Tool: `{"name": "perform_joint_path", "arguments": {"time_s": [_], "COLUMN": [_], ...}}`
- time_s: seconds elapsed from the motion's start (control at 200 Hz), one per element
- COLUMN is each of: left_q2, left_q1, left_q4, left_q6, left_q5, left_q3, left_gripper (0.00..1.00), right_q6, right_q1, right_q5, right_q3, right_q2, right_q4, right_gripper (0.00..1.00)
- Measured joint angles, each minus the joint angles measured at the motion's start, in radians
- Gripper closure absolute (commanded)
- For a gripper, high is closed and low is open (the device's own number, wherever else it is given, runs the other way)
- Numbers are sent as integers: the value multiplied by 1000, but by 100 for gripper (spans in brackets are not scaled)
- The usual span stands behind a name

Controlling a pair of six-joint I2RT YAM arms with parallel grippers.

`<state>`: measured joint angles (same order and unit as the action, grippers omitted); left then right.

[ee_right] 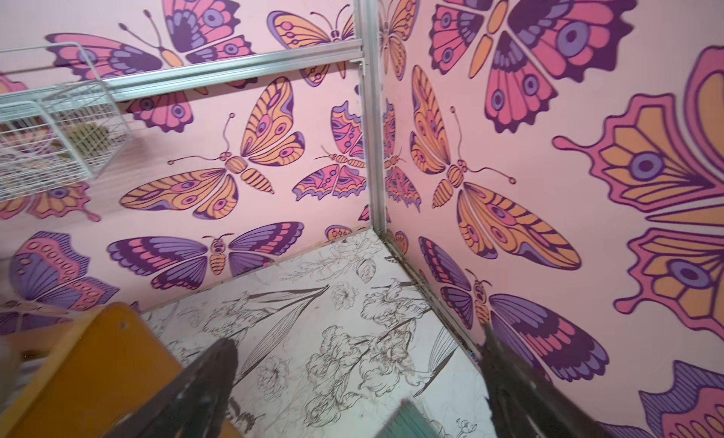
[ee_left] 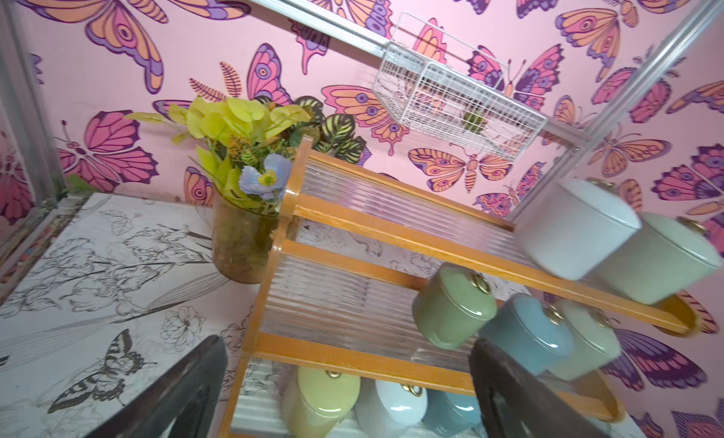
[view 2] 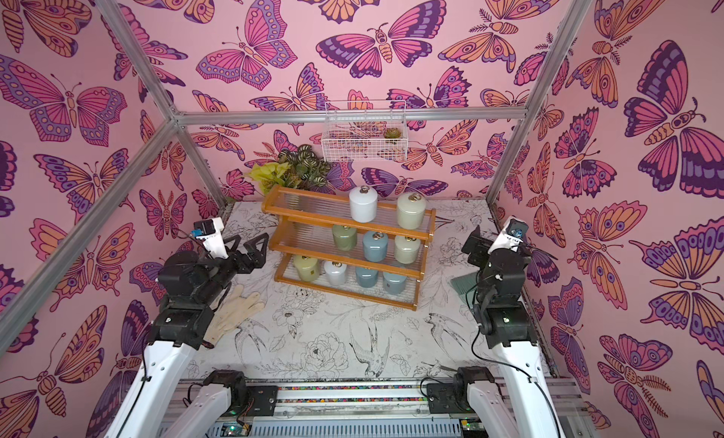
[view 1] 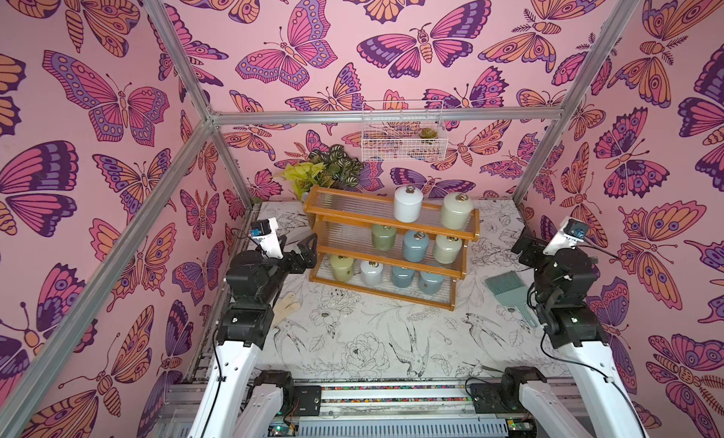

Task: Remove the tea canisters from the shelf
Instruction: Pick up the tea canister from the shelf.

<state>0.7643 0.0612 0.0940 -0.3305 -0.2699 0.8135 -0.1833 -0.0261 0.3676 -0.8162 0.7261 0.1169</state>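
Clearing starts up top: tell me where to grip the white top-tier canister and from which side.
Probably grip the white canister around its straight body, below the rounded shoulder, coming from the shelf's open front. It stands upright, its gold ring lid looks too small to pinch, and the cream canister stands beside it.

No readable text, labels, brands or numbers showed anywhere; walls and desk [view 1: 372, 338] bore only printed butterflies, birds and flowers.

bright, even light | soft shadows | wrist views blurred at edges
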Motion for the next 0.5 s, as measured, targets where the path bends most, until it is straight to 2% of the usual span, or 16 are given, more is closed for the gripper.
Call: {"name": "perform_joint_path", "arguments": {"time_s": [0.21,0.501], "left_q2": [0,7], "left_q1": [6,11], "left_q4": [71,118], "left_q6": [-27,-36], "left_q5": [-98,-163], "left_q3": [52,85], "left_gripper": [0,0], "right_q6": [-5,-25], "right_q1": [-1,-10], "right_q5": [-204,-477], "right_q3": [-98,-200], "right_q2": [34,97], "right_q4": [63,59], "right_gripper": [1,1]}}
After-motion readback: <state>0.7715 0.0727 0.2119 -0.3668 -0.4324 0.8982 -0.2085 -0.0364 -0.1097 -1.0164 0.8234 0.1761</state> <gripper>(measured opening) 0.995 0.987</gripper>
